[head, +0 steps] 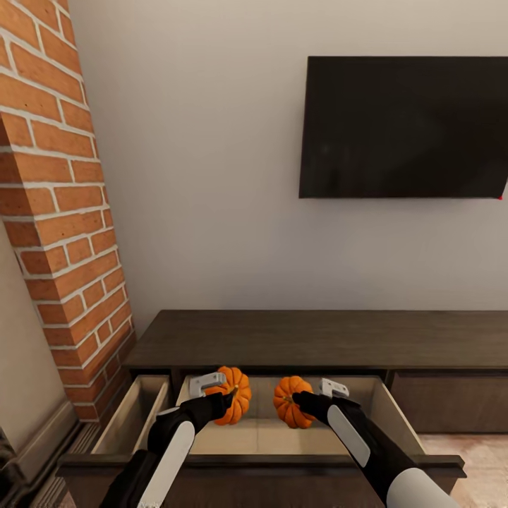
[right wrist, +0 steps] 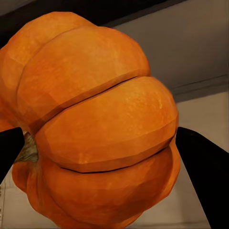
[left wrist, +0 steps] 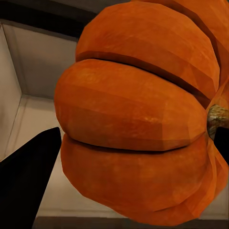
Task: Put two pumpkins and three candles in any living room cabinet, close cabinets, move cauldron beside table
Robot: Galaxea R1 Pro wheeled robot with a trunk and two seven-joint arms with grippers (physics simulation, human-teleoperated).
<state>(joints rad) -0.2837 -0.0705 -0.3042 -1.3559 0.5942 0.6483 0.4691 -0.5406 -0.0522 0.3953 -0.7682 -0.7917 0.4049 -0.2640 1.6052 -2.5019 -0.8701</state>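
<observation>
2 pumpkins, 2 grippers, 1 cabinet [head: 296,339] w/ 2 drawers pulled open. Left gripper [head: 224,396] has jaws spread about a pumpkin's width, clamped on the bigger pumpkin [head: 233,395], which sits between its fingers [left wrist: 24,181]. Right gripper [head: 302,401] same, jaws closed on the smaller pumpkin [head: 291,402]. Both pumpkins hang over the wide open drawer [head: 282,434], near each other, not touching.

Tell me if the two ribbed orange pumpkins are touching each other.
Apart. In the head view, pale drawer wall shows between the larger ribbed orange pumpkin in the left gripper and the smaller one in the right gripper.
</observation>
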